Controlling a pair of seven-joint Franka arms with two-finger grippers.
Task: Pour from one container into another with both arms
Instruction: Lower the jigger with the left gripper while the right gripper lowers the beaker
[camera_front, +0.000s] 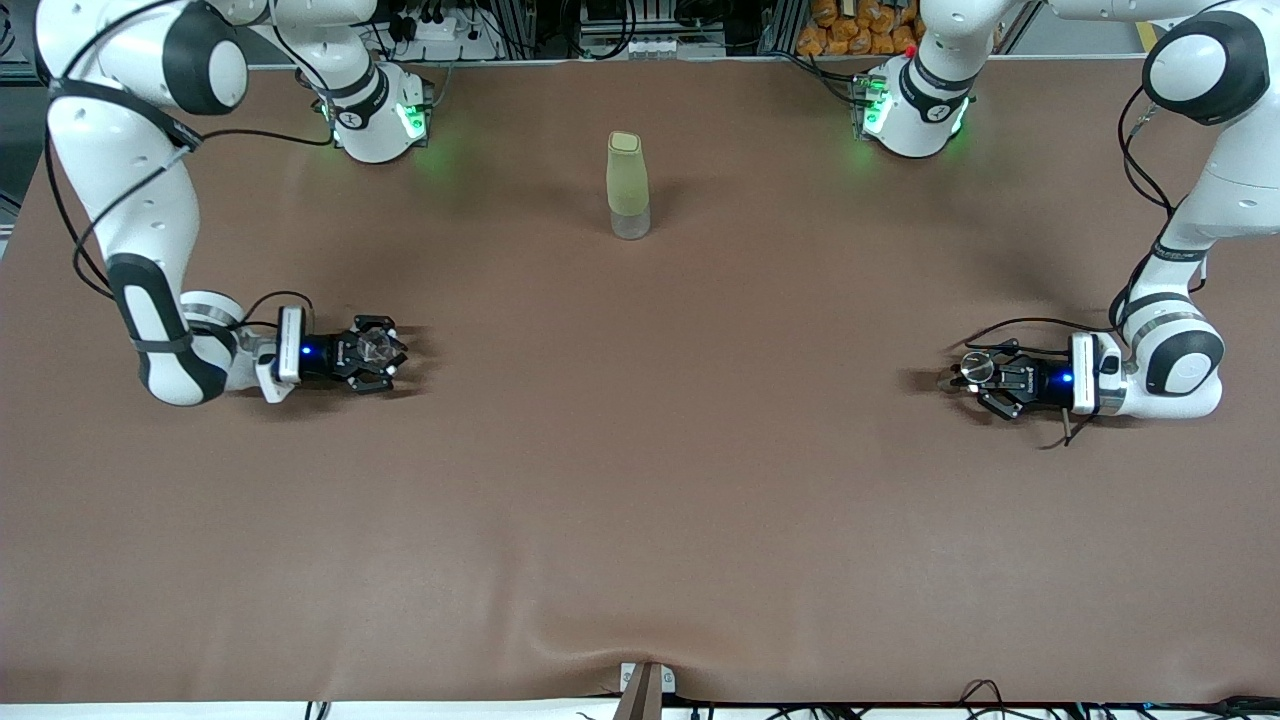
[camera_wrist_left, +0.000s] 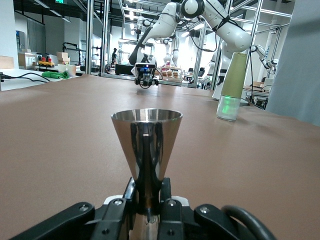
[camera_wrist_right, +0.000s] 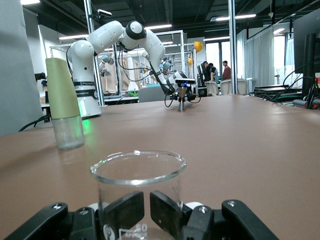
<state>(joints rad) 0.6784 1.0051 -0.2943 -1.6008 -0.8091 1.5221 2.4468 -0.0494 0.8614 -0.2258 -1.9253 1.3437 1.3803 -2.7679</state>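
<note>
Glass beaker, fragile and slick, sits clamped in my right claw; left claw grips the steel jigger by its waist.

Two white jointed arms — black bands, grey wrists

Left arm and right arm carry loose black cables — bases glow green.

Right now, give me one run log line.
left end effector: holds steel cup | right end effector: holds glass beaker | pour: finished

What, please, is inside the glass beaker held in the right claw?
The beaker looks empty: its clear wall shows only table through it. The right claw grips it, and its fingers cover the bottom, so that part is unseen.
</note>
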